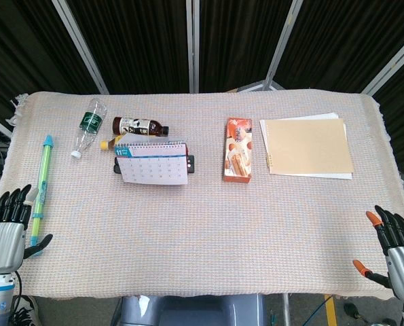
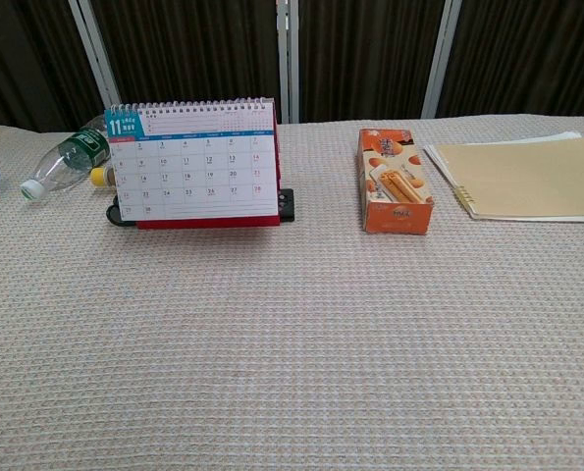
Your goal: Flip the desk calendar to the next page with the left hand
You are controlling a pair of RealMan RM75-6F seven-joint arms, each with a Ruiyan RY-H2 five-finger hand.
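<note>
Your table [image 1: 202, 244] fills most of the head view under a woven cloth, pale and checked. Next in size is the stack of tan folder and white sheets [image 1: 309, 147] at upper right of that view, lying flat. The desk calendar [image 2: 193, 163] you are to flip stands upright left of centre in the chest view, its spiral binding on top and a page headed 11 facing you; in the head view it sits in the upper-left-centre, well apart from both hands. Just right of centre lies the orange snack box [image 1: 237, 149], flat, between calendar and folder.

Your left hand [image 1: 10, 227] rests at the lower left edge of the head view, fingers spread and holding nothing; a long green and blue bubble wand lies just beside it. Your right hand [image 1: 392, 248] sits at the lower right corner, fingers likewise apart and empty, tips orange. Neither hand shows in the chest view.

Behind the calendar lie a clear plastic bottle [image 1: 88, 127] with a green label, tilted, and a dark brown bottle [image 1: 139, 126] on its side.
</note>
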